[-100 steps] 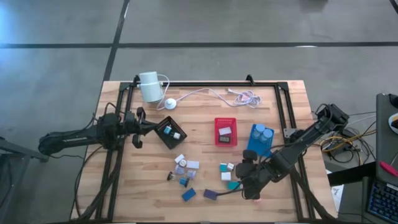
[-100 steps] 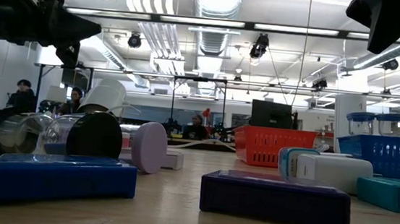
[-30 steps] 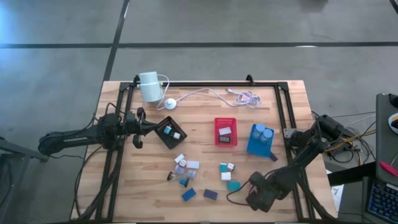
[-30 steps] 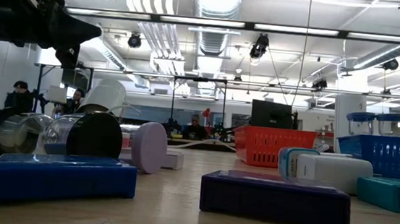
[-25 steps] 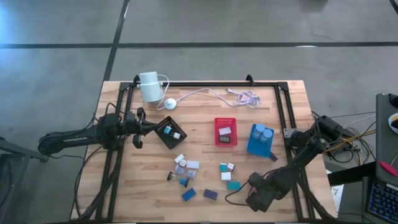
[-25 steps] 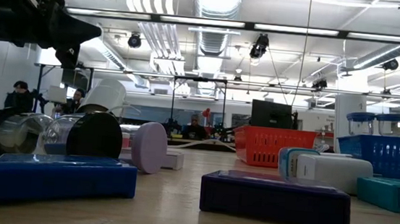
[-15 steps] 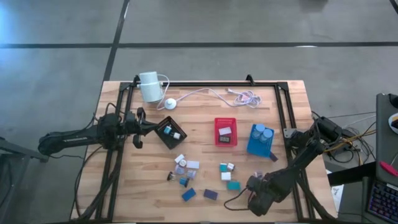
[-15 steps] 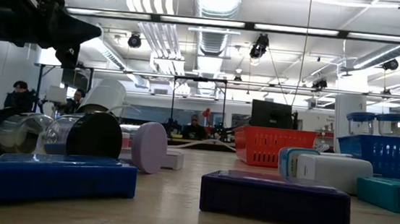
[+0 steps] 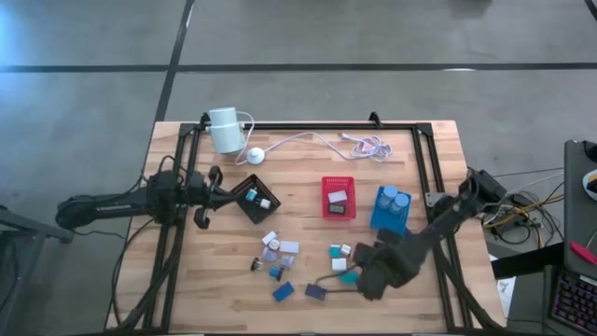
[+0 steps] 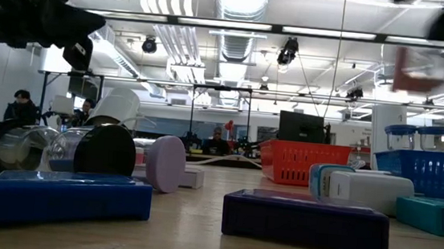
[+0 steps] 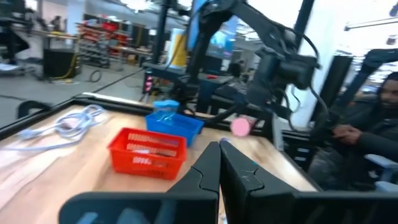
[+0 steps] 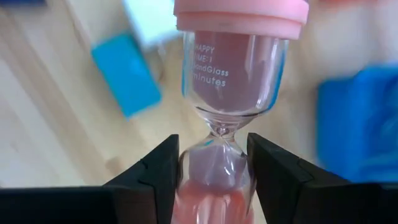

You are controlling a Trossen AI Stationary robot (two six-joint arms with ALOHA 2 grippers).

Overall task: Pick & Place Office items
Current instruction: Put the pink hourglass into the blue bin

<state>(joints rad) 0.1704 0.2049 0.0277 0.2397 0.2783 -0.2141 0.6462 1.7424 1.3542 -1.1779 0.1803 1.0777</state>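
Right wrist view, pink sand timer (image 12: 232, 106) clamped between right gripper (image 12: 211, 171) fingers

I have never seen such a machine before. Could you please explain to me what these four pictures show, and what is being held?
It is a robot with two dark arms at a wooden table. One picture looks down from above, one looks level across the tabletop, and two come from cameras on the wrists. On the table lie small office items, a black tray, a red tray, a blue tray and a white cylinder with its cable. The left gripper is shut and holds nothing beside the black tray. The right gripper holds a pink sand timer by its narrow waist, above the items near the table's front.
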